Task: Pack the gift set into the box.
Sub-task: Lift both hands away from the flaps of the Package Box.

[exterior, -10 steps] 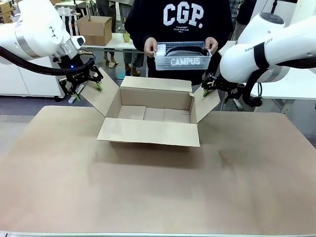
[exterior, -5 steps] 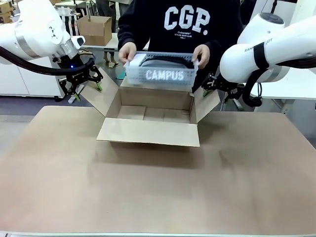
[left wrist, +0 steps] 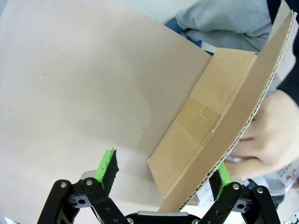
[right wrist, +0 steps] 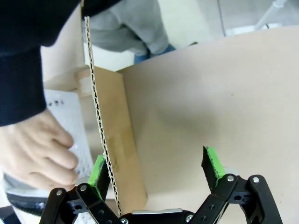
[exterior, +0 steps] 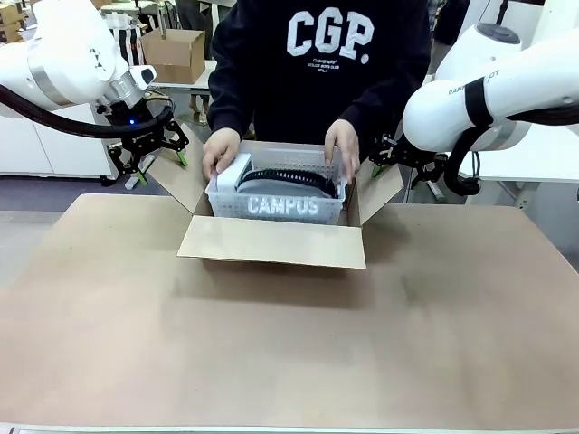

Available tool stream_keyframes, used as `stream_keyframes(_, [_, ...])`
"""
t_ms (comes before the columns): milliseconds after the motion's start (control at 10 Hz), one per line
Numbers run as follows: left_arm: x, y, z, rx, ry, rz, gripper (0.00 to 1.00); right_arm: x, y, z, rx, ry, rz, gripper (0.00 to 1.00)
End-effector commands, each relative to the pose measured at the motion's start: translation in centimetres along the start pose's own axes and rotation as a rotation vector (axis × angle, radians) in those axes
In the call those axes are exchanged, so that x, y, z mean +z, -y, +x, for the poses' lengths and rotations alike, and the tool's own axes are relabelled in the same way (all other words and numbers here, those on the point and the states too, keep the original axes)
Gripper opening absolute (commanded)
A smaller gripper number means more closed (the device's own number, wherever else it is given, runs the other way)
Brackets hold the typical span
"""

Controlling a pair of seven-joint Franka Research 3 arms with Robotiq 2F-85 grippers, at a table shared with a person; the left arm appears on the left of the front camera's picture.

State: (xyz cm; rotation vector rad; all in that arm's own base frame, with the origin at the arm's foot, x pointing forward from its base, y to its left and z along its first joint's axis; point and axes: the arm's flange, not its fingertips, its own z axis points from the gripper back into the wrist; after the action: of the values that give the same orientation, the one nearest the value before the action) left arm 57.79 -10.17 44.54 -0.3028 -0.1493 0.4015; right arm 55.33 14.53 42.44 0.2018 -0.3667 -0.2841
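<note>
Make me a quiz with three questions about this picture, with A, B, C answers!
1. Where is the basket?
A. on the floor
B. in the open box
C. on the table beside the box

2. How many hands hold it?
A. none
B. one
C. two

3. The left gripper is:
A. open
B. shut on the basket
C. shut on a pen

Answers:
1 B: it sits low between the box's side flaps.
2 C: one hand grips each end.
3 A: its green pads stand wide apart, with a flap edge between them.
</note>
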Motion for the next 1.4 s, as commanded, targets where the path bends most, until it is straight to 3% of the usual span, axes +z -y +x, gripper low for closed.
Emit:
stream_keyframes(0, [0.25,0.01,-0.07,0.014,0.014,0.011,1.00,-0.11,-0.11,0.25,0.007,-0.006,-0.029,1.00])
stream_keyframes(1300, [0.25,0.01,-0.07,0.014,0.014,0.011,1.00,-0.11,-0.11,0.25,0.007,-0.006,-0.029,1.00])
